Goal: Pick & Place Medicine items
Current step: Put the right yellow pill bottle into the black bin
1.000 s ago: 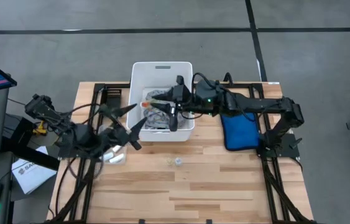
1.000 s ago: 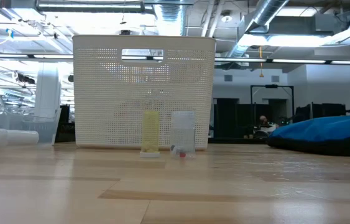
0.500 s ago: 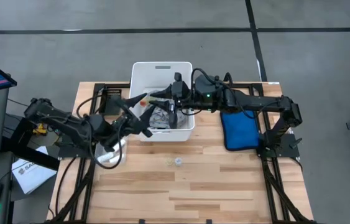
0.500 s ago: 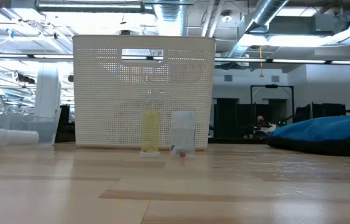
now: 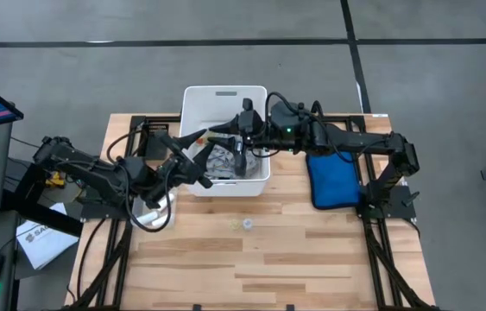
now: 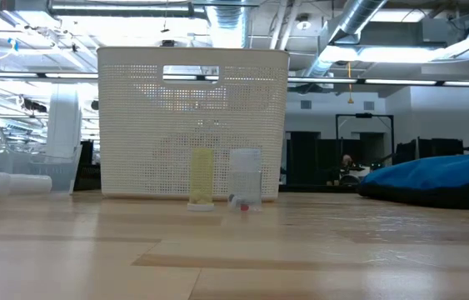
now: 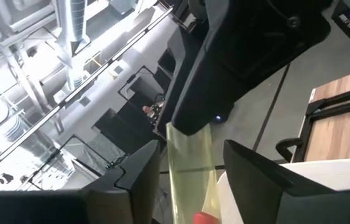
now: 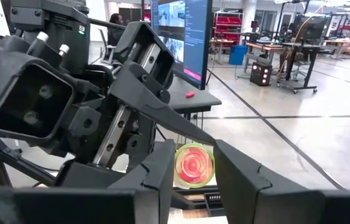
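A yellowish see-through tube with a red cap [image 8: 194, 165] is held over the white bin [image 5: 225, 97] by my right gripper [image 5: 225, 136], which is shut on it. My left gripper [image 5: 194, 154] reaches in from the table's left. Its open fingers stand either side of the same tube [image 7: 190, 163], with a small gap showing on each side. Two small vials, one yellow [image 6: 202, 177] and one clear [image 6: 245, 177], stand upright on the table just in front of the bin. White tubes [image 5: 158, 216] lie near the left edge. My right gripper pinches the tube between its two fingers [image 8: 162, 171], coming level from the table's right. The tube lies along the fingers and its red-capped end [image 8: 194, 163] sticks out past the fingertips toward my left gripper. It is lifted clear over the bin.
A grey patterned cloth [image 5: 221, 160] lies inside the bin. A blue padded pouch [image 5: 333, 181] lies to the right of the bin. The near half of the wooden table [image 5: 260, 268] is bare boards. Black frame rails run along both sides.
My left gripper has swung from the table's left toward the bin and my right gripper. Its fingers have drawn closer together around the tube's free end. My right gripper has kept the tube where it was.
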Robot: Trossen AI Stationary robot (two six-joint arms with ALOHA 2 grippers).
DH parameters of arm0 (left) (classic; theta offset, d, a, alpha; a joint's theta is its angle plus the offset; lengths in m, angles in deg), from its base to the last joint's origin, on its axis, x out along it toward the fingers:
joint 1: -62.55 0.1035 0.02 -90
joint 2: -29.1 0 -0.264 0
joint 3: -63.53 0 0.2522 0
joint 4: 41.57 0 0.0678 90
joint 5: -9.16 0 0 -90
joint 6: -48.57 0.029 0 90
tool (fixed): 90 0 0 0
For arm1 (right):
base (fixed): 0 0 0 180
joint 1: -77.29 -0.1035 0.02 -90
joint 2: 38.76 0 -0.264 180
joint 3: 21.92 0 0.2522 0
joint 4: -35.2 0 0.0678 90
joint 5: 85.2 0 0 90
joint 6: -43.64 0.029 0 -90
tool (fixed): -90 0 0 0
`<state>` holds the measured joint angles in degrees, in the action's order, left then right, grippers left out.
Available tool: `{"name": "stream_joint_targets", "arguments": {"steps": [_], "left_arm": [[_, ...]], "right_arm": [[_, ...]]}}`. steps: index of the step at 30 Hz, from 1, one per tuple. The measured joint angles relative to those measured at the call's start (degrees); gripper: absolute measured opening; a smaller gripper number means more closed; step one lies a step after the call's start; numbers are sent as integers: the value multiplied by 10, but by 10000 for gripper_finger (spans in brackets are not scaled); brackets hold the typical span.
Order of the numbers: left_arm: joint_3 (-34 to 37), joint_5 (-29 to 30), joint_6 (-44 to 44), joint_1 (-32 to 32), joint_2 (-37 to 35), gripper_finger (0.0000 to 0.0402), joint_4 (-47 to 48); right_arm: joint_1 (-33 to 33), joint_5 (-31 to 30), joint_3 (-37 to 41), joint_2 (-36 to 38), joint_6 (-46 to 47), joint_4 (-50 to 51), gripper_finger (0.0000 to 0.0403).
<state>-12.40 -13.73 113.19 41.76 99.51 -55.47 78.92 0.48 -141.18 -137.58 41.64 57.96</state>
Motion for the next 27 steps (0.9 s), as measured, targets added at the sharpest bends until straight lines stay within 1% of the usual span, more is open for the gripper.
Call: {"name": "stream_joint_targets", "arguments": {"steps": [12, 27], "left_arm": [[0, 0, -1, 7, 0, 129, -23], [0, 0, -2, 6, 0, 102, -23]], "right_arm": [[1, 0, 0, 0, 0, -1, 98], [0, 0, 0, 0, 5, -5, 98]]}}
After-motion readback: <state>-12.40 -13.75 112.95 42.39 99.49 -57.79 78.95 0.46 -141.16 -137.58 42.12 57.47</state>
